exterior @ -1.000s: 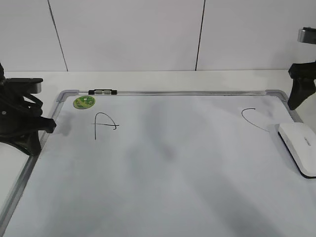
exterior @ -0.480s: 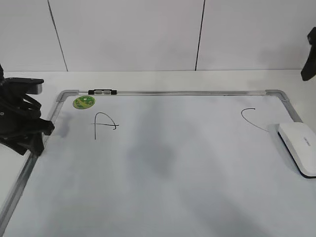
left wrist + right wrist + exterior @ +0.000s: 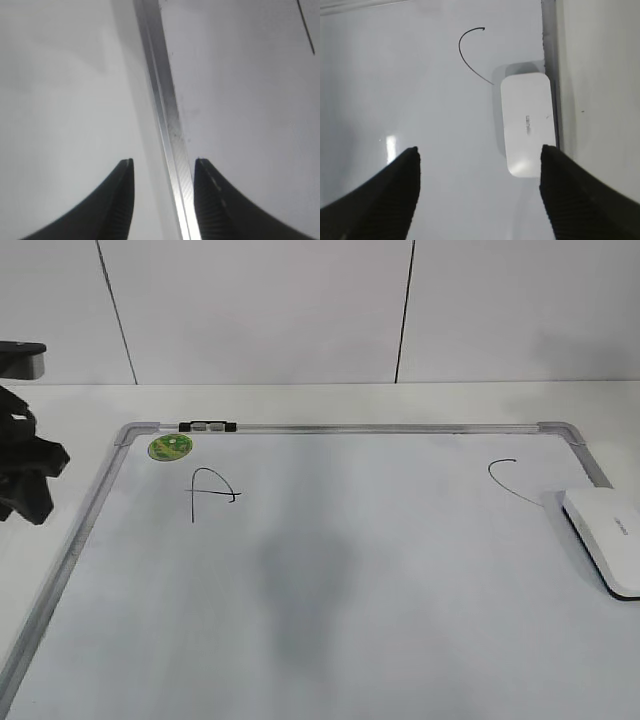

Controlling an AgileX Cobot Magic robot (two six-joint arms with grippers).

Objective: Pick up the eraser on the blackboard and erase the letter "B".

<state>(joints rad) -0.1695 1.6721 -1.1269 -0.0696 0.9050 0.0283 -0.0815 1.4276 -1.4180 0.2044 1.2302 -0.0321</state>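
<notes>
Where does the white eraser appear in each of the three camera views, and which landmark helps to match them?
Exterior view: the eraser lies at the right edge, on the blackboard, beside its right frame.
Left wrist view: not in it; only the board's frame between open jaws.
Right wrist view: right of centre, lengthwise along the frame.
Shared landmark: the curved letter "C", its lower end beside the eraser.

**White panels, white table**

Behind it all, a pale wall (image 3: 260,310) split by two dark vertical seams. Below it a white table (image 3: 330,400) runs edge to edge. Light is soft and even, with faint grey shadows pooling mid-scene.
</notes>
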